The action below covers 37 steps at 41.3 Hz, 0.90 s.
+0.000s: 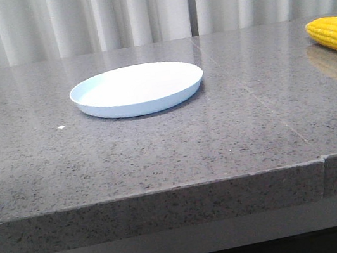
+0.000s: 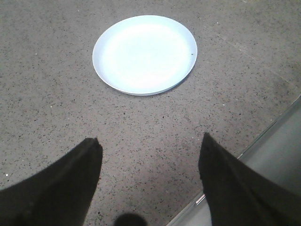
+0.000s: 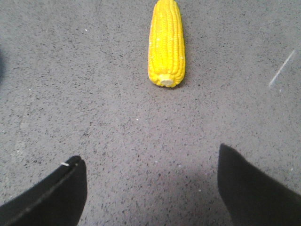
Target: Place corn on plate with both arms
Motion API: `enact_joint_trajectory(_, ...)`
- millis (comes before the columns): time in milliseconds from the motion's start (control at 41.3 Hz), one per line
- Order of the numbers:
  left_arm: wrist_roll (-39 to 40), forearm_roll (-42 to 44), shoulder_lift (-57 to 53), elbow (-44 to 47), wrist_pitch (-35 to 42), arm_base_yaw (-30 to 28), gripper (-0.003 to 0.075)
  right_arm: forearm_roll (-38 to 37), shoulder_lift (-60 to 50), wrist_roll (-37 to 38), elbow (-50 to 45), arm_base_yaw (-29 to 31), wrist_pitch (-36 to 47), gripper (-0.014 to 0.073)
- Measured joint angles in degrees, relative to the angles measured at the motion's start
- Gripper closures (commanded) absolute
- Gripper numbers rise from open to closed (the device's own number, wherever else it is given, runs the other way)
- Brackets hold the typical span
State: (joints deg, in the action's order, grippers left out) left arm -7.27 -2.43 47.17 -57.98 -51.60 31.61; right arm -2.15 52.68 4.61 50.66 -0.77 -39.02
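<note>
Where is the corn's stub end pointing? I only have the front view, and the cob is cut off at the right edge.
Observer: The right wrist view shows the whole corn lying on the grey table, with its pale stub end toward the right claw.
Operator: Is that claw ready to take it?
Observer: It is open and holds nothing; the corn lies apart from it, out ahead of the fingers.
Operator: And the left claw? I cannot see it.
Observer: The left claw is open too, above the bare table with the plate ahead of it.
Operator: Anything on the plate?
Observer: No, the left wrist view shows nothing on it.
</note>
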Motion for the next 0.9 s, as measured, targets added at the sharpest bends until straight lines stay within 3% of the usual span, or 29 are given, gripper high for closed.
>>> enact_joint_trajectory(508, 0.0, -0.12, 0.0, 0.04, 0.0, 0.0, 0.028, 0.19, 32.25, -1.26, 28.74, 2.16, -15.8, -0.0009)
enact_joint_trajectory(896, 0.0, -0.12, 0.0, 0.04, 0.0, 0.0, 0.028, 6.14, 50.25, -6.73, 40.98, 6.55, -16.66, -0.0009)
